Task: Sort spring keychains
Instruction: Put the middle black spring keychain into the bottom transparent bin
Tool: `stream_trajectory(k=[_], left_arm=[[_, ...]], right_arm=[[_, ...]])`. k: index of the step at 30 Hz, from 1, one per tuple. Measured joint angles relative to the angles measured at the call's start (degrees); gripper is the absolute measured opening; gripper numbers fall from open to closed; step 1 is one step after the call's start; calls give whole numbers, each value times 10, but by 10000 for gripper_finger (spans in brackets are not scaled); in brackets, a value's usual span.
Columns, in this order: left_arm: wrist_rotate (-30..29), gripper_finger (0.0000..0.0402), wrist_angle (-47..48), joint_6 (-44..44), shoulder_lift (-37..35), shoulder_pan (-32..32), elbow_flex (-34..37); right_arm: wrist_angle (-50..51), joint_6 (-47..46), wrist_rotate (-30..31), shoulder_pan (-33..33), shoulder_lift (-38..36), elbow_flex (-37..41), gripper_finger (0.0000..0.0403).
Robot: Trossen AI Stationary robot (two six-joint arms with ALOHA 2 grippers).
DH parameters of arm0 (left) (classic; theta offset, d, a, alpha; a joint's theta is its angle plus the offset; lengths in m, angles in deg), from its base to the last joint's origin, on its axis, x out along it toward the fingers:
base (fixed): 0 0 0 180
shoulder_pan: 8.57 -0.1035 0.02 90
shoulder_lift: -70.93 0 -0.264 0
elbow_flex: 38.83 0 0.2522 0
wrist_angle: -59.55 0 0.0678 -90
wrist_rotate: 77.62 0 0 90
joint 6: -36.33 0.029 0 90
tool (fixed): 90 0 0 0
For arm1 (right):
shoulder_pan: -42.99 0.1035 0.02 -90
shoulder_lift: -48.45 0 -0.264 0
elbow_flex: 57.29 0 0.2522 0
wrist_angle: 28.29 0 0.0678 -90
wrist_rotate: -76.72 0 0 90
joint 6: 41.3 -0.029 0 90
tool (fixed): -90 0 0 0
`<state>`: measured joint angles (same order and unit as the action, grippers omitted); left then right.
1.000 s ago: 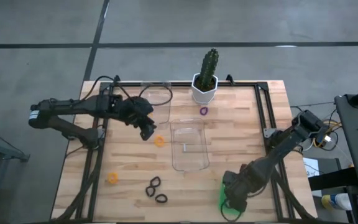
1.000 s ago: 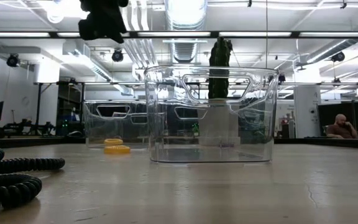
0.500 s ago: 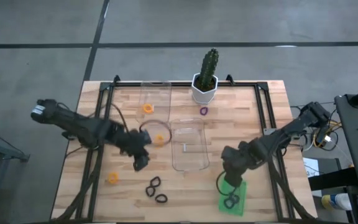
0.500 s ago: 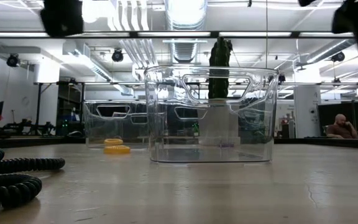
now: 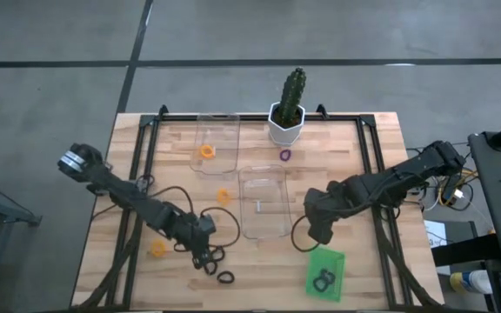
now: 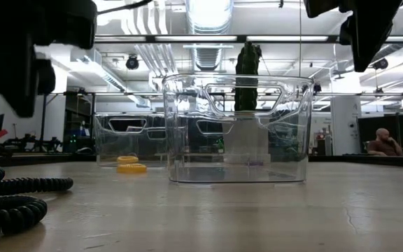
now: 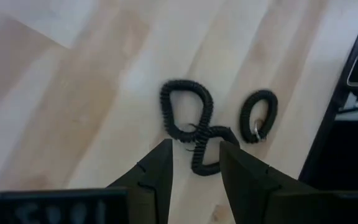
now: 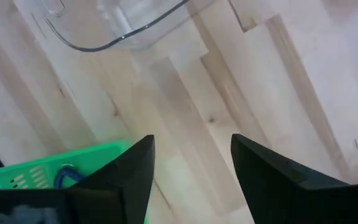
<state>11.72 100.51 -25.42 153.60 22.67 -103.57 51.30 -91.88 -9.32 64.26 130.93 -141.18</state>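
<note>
My left gripper (image 5: 203, 249) is open, low over a pair of tangled black spring keychains (image 7: 188, 124) near the table's near edge. Its fingers stand on either side of the pair's lower loop (image 7: 207, 152), apart from it. Another black keychain (image 7: 258, 115) lies beside them. My right gripper (image 5: 316, 229) is open and empty between the near clear tray (image 5: 263, 202) and the green tray (image 5: 324, 273), which holds black keychains (image 5: 323, 279). Orange keychains lie on the table (image 5: 157, 249) (image 5: 223, 196) and in the far clear tray (image 5: 205, 151). A purple one (image 5: 285, 155) lies by the pot.
A cactus in a white pot (image 5: 287, 113) stands at the far edge. Black rails (image 5: 368, 156) run along the table's left and right sides. The left arm's cable (image 5: 177, 196) loops over the table. In the low view a person (image 6: 383, 142) sits far behind.
My left gripper has gone from the far clear tray toward the near edge and down over the black keychains. An orange keychain now shows in that tray. My right gripper has drawn away from the green tray toward the far edge, leaving black keychains in it.
</note>
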Motion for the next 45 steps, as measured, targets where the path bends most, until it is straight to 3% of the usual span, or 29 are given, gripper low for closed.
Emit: stream_trajectory(k=[6,10,23,27,30,32,40,45], left_arm=[[19,124,-77,1,52,12,4],[57,124,-75,2,87,17,3],[60,123,-78,44,155,25,-19],[56,97,-68,47,150,24,-23],[42,35,-49,51,141,23,-26],[36,15,-34,51,136,21,-27],[35,3,9,47,115,20,-52],[-13,1,102,69,70,16,-107]], right_arm=[[-1,2,8,0,0,0,206],[-2,2,13,0,0,1,206],[-3,-7,23,0,1,1,205],[-4,-7,23,1,1,1,205],[-4,-8,23,1,1,1,205],[-4,-8,23,1,1,1,205],[-4,-9,25,1,1,1,205],[-4,-18,31,1,1,1,205]])
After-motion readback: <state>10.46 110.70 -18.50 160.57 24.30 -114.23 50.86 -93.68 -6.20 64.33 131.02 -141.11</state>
